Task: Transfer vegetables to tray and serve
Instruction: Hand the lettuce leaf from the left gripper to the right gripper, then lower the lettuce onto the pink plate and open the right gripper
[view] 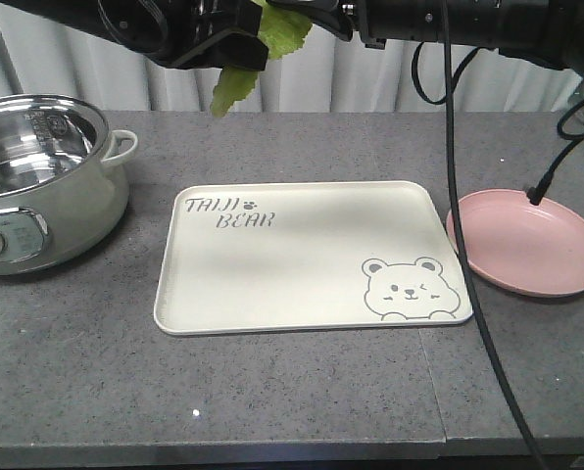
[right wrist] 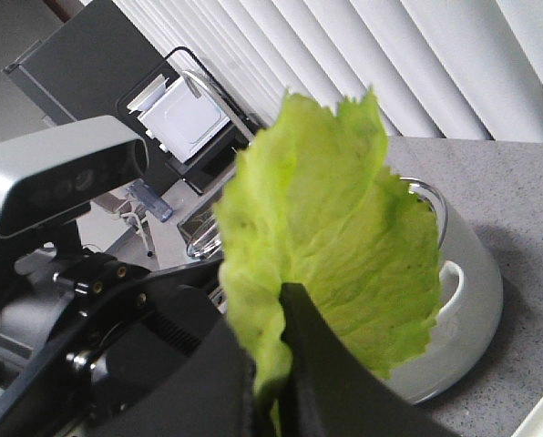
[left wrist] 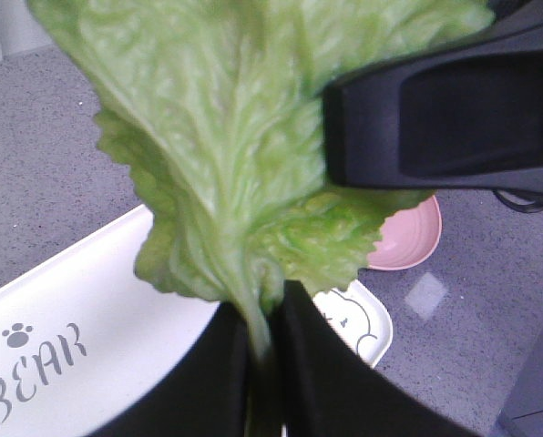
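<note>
Left gripper (left wrist: 264, 311): fingers clenched on the pale rib at the base of the lettuce leaf (left wrist: 226, 137); the stem end runs down between the two black fingers.

Right gripper (right wrist: 270, 360): also closed on the leaf, pinching its upper part. In the left wrist view one of its black fingers lies across the right side of the leaf.

Leaf: held in the air between the two grippers, clear of every surface. In the front view it hangs at the top, left of centre. The crinkled blade is spread, with no tears seen.

Tray (view: 302, 245): flat on the grey table (view: 272, 392), below the leaf, lettering at its far left and bear at its near right.

Pink plate (view: 527, 245): right of the tray, just beside it.

Steel-lined pot (view: 47, 186): left of the tray, apart from it.
</note>
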